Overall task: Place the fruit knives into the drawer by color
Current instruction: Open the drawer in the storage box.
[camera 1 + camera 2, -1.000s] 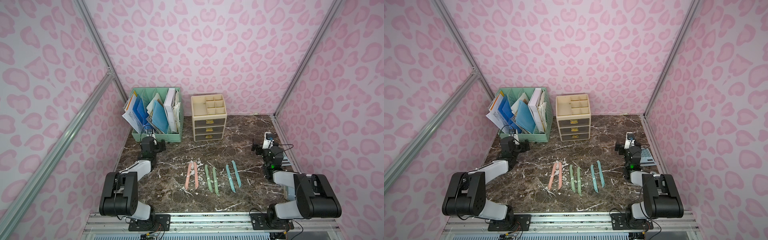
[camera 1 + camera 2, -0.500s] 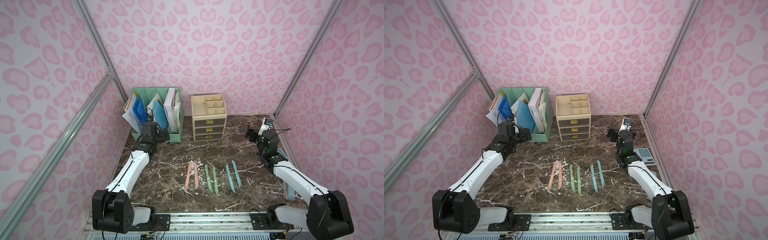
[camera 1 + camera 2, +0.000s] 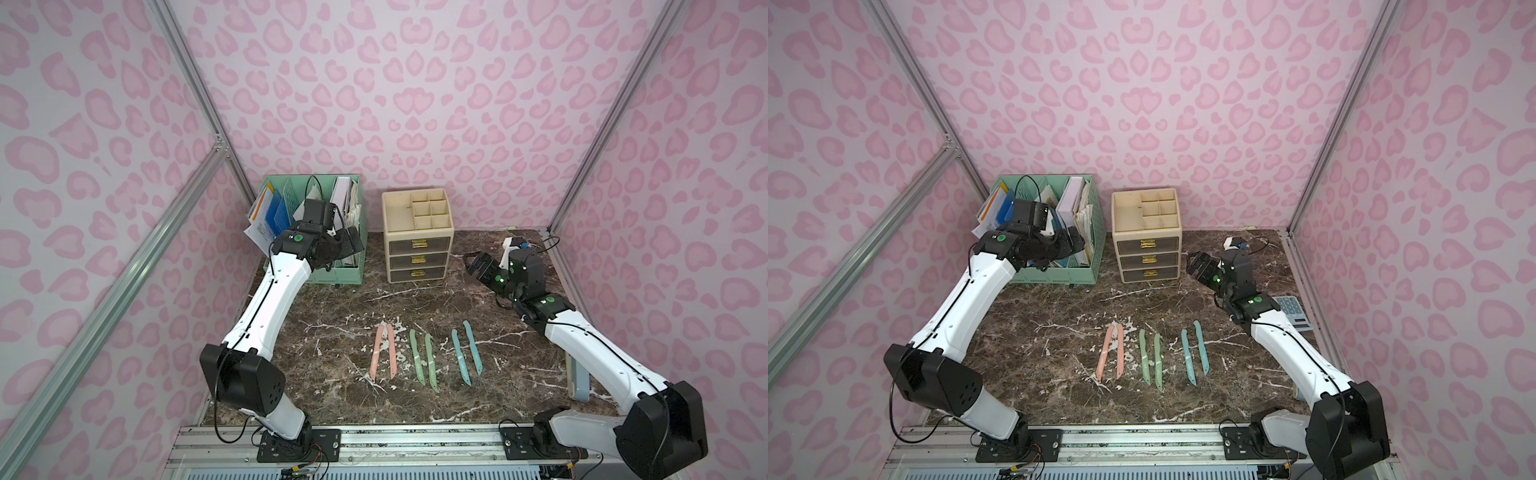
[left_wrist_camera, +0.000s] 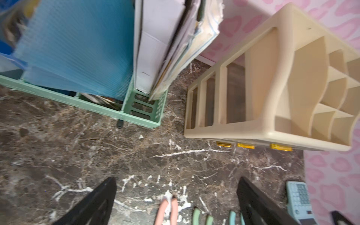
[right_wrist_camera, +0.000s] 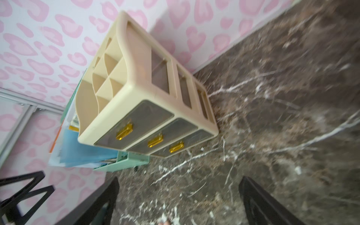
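**A:** Top views: where are the knives?

**B:** All six lie flat on the table in three side-by-side pairs. From the left arm's side these are the pink knives, the green knives and the blue knives. None is in the drawer unit. It stands at the back wall beside a file basket, with all three drawers closed.

**A:** Grippers?

**B:** The left gripper hangs in front of the file basket. The right gripper hangs just beside the drawer unit and points toward it. Both are released and hold nothing.

**A:** Left wrist view?

**B:** The fingers are spread wide above the table. The tips of the pink and green knives show between them. A calculator lies near the side wall.

**A:** Right wrist view?

**B:** The fingers are spread wide with nothing between them. The drawer unit is ahead, its three gold handles on closed drawer fronts.
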